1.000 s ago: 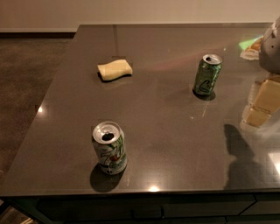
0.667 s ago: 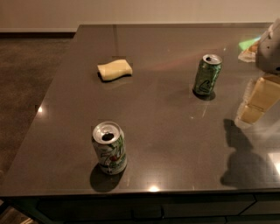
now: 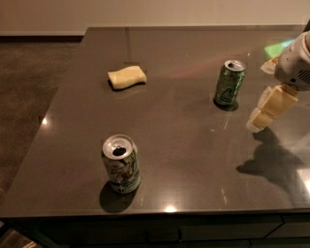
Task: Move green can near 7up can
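7up can stood upright nearest the front edge of the dark glossy desk, left of that edge's middle. Top was opened, body white-silver with green swirls and a small red mark, its own shade pooled at its base. Farther back, by the right edge, the tool hung above the desk. Its pale yellow blocky part angled down and to the left from a white arm housing that ran off the right side of the view. Its fingers were spread apart. The tool's dark shadow fell on the desk toward the front right corner. Green can stood upright in the far right part of the desk, just left of the tool. It was near the tool but apart from it, with a strip of bare desk between them. Body was dark green with a dark marking low on its side, silver top opened. Green can and 7up can were well apart, on a diagonal from front left to far right. Yellow sponge lay flat toward the far left corner, at about the same depth as the green can and well apart from both cans. Beyond the left edge was brown floor; behind the far edge, a pale wall.
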Controlling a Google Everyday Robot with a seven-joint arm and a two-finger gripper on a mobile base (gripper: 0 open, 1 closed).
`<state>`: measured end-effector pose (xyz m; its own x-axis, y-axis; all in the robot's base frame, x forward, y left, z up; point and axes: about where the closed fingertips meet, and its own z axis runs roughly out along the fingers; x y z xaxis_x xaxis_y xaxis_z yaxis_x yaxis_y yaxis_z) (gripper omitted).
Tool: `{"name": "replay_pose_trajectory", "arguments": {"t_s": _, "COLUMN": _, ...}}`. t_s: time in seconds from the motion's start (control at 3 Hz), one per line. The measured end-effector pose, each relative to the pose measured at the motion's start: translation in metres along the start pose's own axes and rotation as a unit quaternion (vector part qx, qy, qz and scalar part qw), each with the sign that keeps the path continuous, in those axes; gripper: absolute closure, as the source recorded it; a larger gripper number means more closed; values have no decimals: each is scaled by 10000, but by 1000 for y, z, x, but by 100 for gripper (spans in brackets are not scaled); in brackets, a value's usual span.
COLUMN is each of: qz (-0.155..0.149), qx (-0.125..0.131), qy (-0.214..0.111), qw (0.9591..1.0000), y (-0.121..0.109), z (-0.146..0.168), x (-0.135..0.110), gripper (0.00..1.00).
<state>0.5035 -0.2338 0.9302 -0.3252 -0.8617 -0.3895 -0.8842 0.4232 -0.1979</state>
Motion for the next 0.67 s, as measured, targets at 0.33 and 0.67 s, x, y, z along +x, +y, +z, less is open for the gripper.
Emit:
{"name": "replay_pose_trajectory", "arguments": {"t_s": 0.33, "qz": 279, "qx": 236, "qy": -327, "qw": 9988, "y": -28, "z": 19, "x": 6, "gripper": 0}}
{"name": "replay_pose_trajectory", "arguments": {"t_s": 0.67, "qz": 549, "qx": 431, "qy": -705, "qw": 9951, "y": -52, "z": 37, "x": 10, "gripper": 0}}
